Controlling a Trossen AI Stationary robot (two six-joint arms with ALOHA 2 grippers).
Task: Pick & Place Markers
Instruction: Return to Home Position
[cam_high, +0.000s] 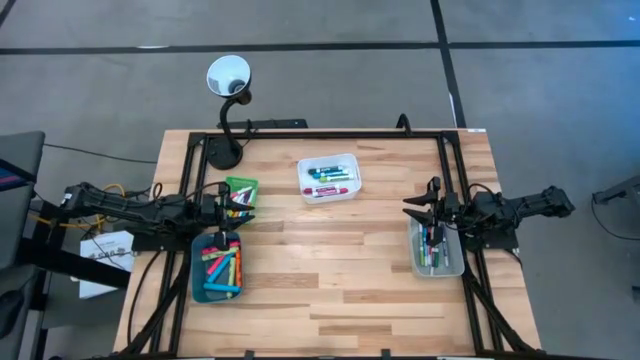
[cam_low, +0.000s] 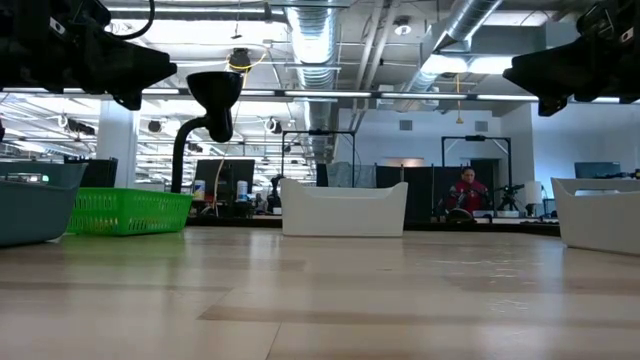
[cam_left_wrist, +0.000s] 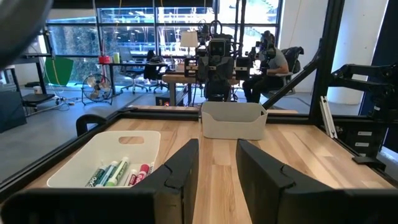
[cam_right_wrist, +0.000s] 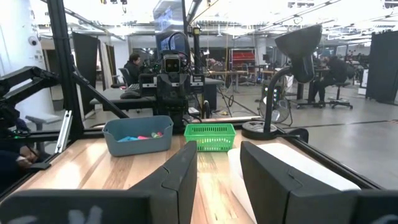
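Markers and coloured sticks lie in several trays on the wooden table: a teal tray (cam_high: 215, 268) at the left, a small green basket (cam_high: 241, 190) behind it, a white tray (cam_high: 328, 177) at the far middle, and a clear grey tray (cam_high: 436, 250) at the right. My left gripper (cam_high: 240, 210) hovers level above the teal tray's far end, open, with nothing between its fingers (cam_left_wrist: 183, 171). My right gripper (cam_high: 415, 210) hovers level above the grey tray's far end, also open and empty, its fingers (cam_right_wrist: 180, 174) apart. The two grippers point toward each other across the table.
A black desk lamp (cam_high: 228, 100) stands at the far left corner. A black metal frame (cam_high: 455, 170) runs along the table's sides. Bare wood (cam_high: 330, 280) lies between the trays and toward the near edge. People sit at desks in the room beyond (cam_left_wrist: 273, 62).
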